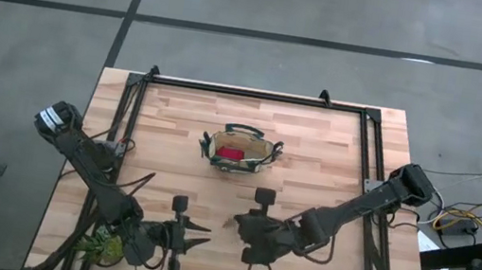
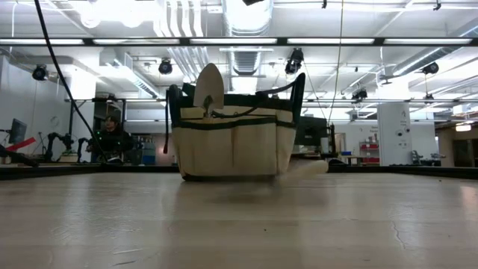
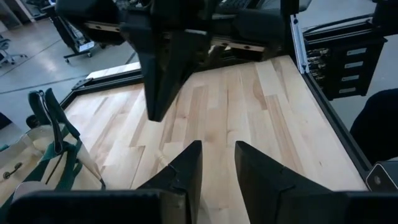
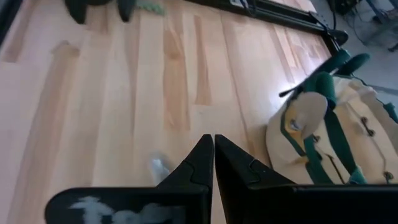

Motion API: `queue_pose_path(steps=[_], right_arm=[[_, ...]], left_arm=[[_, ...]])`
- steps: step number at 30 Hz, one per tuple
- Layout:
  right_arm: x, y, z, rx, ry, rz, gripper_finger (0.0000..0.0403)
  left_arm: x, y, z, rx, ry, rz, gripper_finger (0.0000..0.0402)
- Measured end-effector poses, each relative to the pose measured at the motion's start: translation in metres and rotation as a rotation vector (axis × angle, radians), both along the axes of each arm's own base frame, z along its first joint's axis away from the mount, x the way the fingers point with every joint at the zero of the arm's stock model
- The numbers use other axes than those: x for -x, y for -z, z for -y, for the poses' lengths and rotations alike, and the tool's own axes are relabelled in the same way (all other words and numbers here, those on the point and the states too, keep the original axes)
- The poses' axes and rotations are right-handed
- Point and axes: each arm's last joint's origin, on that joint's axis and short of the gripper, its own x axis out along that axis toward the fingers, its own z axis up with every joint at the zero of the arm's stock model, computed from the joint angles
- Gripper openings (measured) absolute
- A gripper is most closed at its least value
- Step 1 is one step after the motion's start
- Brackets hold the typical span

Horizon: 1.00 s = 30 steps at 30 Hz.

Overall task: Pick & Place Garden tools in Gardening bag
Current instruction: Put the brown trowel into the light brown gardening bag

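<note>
From above, the gardening bag (image 1: 240, 151) stood at the centre of the wooden counter (image 1: 325, 148), a little above the middle of the frame, with a small red item (image 1: 230, 154) lying inside it. Both arms sat low in that picture: the left gripper (image 1: 199, 236) at lower centre-left, its fingers pointing right, and the right gripper (image 1: 237, 225) just right of it at lower centre, pointing left toward it. The two grippers were near each other but apart. A green leafy plant (image 1: 102, 246) showed in the lower left corner, beside the left arm.

The low view showed what the overhead one could not: the bag (image 2: 233, 138) side-on, upright at the middle of the frame, with pockets along its pale wall, dark loop handles standing above the rim, and a rounded trowel blade (image 2: 209, 87) sticking up out of its left part. Neither gripper appeared there, and the red item was hidden behind the bag wall.

The left wrist view showed the left gripper (image 3: 217, 163) with its jaws spread a little, a strip of bare counter between them and nothing held; the bag (image 3: 43, 155) lay at the left edge of that frame. The right wrist view showed the right gripper (image 4: 213, 149) with jaws pressed together, empty, and the bag (image 4: 336, 137) at the right of the frame.
</note>
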Motion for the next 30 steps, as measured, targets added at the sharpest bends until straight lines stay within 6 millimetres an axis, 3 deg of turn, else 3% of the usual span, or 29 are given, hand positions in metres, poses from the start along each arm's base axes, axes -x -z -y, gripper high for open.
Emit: queue_pose_path(steps=[15, 24, 30], right_arm=[[0.002, 0.006, 0.003, 0.009, 0.004, -0.035, 0.0008], [0.010, 0.031, 0.005, -0.011, -0.007, -0.120, 0.0008], [0.012, 0.052, -0.001, -0.185, -0.052, -0.149, 0.0019]], left_arm=[[0.000, 0.001, 0.000, -0.004, 0.000, -0.007, 0.0099], [0.001, 0.003, -0.001, 0.007, -0.006, -0.015, 0.0099], [0.003, 0.010, -0.003, 0.008, -0.012, -0.030, 0.0099]])
